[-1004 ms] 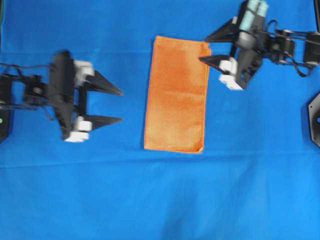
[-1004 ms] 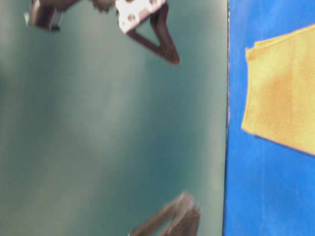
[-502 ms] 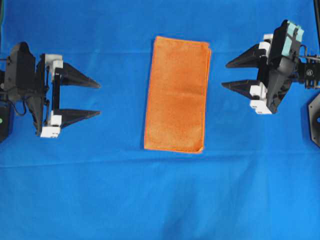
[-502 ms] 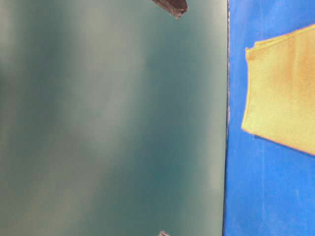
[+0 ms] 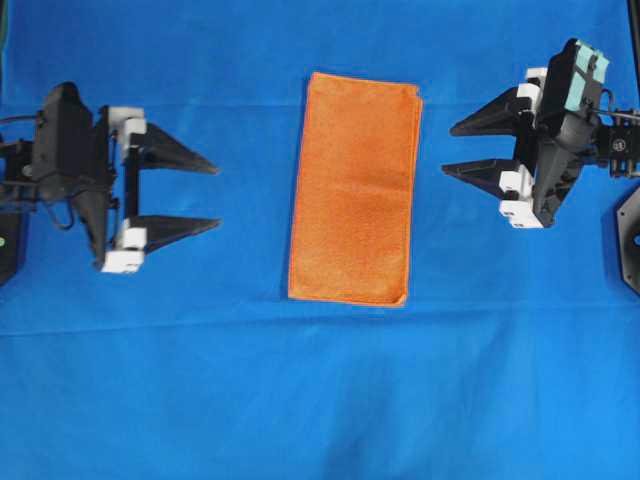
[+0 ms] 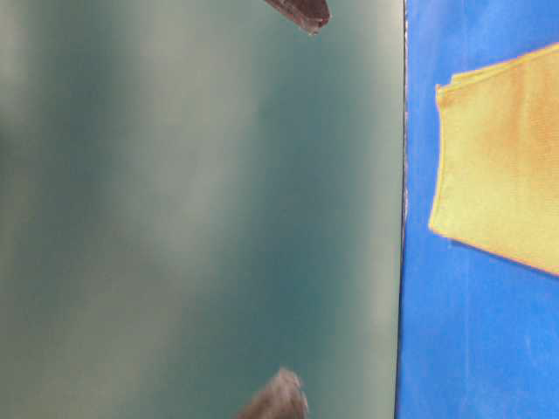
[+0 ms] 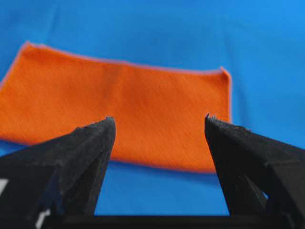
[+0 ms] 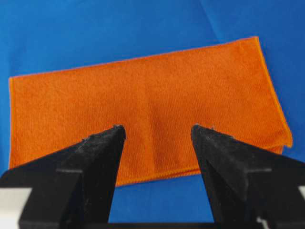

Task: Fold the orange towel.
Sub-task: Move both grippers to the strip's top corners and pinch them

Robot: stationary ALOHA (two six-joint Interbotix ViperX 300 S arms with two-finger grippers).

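The orange towel [image 5: 352, 187] lies flat on the blue cloth as a tall narrow rectangle, folded double with layered edges at its upper right corner. It also shows in the table-level view as the orange towel [image 6: 502, 166], in the left wrist view as the orange towel [image 7: 119, 105] and in the right wrist view as the orange towel [image 8: 147, 100]. My left gripper [image 5: 217, 194] stands open to the towel's left, apart from it, holding nothing. Off the towel's right edge my right gripper [image 5: 448, 149] is open too, empty. From both wrists the open left gripper [image 7: 159, 118] and right gripper [image 8: 157, 128] point at the towel.
A blue cloth [image 5: 320, 400] covers the whole table. A black fixture [image 5: 628, 238] sits at the right edge. In the table-level view a green backdrop [image 6: 192, 209] fills the left, with dark fingertips [image 6: 301, 10] at the top and bottom.
The right gripper drew back to the right from the towel's upper right corner. The left gripper pulled left, then came slightly rightward again. The towel lies unchanged.
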